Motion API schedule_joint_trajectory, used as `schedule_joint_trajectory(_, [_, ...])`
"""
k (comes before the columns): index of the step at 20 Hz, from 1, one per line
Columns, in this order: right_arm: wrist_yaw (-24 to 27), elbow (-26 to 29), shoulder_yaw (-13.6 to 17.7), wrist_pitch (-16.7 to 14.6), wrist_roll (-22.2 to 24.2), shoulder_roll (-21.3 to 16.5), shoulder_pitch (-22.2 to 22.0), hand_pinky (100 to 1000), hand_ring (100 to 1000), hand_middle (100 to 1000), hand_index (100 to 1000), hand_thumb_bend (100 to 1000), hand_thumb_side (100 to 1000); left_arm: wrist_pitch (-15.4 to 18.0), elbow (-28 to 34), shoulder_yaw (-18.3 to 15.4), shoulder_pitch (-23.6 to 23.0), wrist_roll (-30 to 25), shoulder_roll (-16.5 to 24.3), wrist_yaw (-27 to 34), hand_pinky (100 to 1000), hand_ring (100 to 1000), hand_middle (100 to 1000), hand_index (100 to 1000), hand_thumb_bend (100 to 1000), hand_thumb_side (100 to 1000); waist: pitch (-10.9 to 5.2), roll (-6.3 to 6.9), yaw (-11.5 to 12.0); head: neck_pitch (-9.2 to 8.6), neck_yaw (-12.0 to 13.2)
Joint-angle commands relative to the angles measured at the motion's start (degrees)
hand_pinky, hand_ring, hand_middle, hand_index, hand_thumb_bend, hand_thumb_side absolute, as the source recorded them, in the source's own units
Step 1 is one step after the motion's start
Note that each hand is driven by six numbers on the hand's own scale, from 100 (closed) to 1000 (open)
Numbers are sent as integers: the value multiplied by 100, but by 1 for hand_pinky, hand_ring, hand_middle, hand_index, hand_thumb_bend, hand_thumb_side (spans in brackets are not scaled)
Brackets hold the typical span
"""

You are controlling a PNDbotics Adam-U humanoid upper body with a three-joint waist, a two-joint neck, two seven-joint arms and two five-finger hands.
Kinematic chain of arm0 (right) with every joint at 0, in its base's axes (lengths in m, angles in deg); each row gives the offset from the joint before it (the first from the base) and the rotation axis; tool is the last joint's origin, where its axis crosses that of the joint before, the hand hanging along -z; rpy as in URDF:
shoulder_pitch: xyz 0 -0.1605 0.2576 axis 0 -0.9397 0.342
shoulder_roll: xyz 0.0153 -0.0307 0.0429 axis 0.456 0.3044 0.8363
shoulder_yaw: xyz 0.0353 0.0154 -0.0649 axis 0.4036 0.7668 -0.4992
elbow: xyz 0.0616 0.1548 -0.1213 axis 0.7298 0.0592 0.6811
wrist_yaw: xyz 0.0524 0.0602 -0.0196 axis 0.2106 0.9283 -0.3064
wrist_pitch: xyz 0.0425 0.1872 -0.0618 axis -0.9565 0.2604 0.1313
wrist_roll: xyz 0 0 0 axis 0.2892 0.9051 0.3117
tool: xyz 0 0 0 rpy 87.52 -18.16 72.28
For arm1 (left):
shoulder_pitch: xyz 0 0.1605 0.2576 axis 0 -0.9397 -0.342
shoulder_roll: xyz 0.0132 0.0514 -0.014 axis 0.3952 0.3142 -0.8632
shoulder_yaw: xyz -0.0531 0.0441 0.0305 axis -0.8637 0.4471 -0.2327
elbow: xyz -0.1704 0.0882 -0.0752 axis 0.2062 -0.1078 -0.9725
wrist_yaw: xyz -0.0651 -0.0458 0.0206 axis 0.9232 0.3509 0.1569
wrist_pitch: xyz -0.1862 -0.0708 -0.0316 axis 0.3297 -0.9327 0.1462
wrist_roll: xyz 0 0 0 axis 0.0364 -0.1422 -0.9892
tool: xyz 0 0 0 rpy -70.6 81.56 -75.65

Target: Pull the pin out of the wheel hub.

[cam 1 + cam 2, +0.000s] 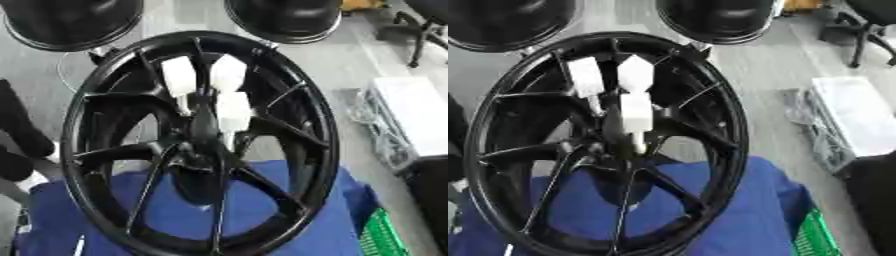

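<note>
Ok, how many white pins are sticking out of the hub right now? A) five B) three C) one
B: three white pins stand clustered around the centre of the black wheel hub, two higher up and one lower, nearer the middle.

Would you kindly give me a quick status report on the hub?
Neither hand clearly in view. Black wheel standing on blue cloth, three white pins still at its hub. Nothing blocking the pins.
</note>
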Motion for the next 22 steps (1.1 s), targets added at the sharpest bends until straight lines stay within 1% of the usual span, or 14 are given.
schedule_joint_trajectory(1, [24,3,92,11,-64,-119,41,784,687,749,848,100,290,19,157,-66,23,22,158,-42,645,736,712,751,184,892,-113,14,-8,-37,-14])
schedule_joint_trajectory(6, [-10,1,90,17,-63,-139,-40,786,691,751,849,100,308,25,224,-55,33,57,152,-74,644,735,710,750,186,887,-125,16,-9,-43,-55])
schedule_joint_trajectory(10, [-109,-13,41,9,58,-150,-61,787,697,754,852,100,324,16,241,-42,22,58,136,-72,644,736,711,750,188,887,-148,7,-23,-34,-54])
schedule_joint_trajectory(11, [-140,-4,22,21,92,-152,-48,787,700,757,855,113,330,12,239,-37,21,54,135,-72,644,736,711,749,187,887,-156,6,-28,-33,-54])
schedule_joint_trajectory(12, [-194,22,-6,37,142,-157,-28,786,703,760,857,145,338,9,239,-33,19,48,139,-72,643,736,710,749,187,885,-163,6,-30,-29,-60])
schedule_joint_trajectory(16, [-461,185,-229,163,568,-63,102,801,727,778,871,219,404,3,237,-35,5,40,154,-67,642,736,709,747,186,885,-183,13,-32,-5,-98])
schedule_joint_trajectory(19, [-858,208,-471,194,999,48,222,813,745,790,877,268,449,-2,224,-38,-31,38,183,-65,642,736,709,747,184,885,-202,15,-51,33,-77])
schedule_joint_trajectory(21, [-1132,210,-669,192,1258,78,317,828,764,801,881,284,481,0,218,-50,-54,46,211,-69,642,736,709,745,186,882,-220,8,-70,73,-94])
schedule_joint_trajectory(22, [-1258,211,-781,194,1396,86,360,852,803,841,907,276,522,0,214,-54,-60,50,218,-65,642,736,709,745,188,880,-228,6,-76,86,-97])
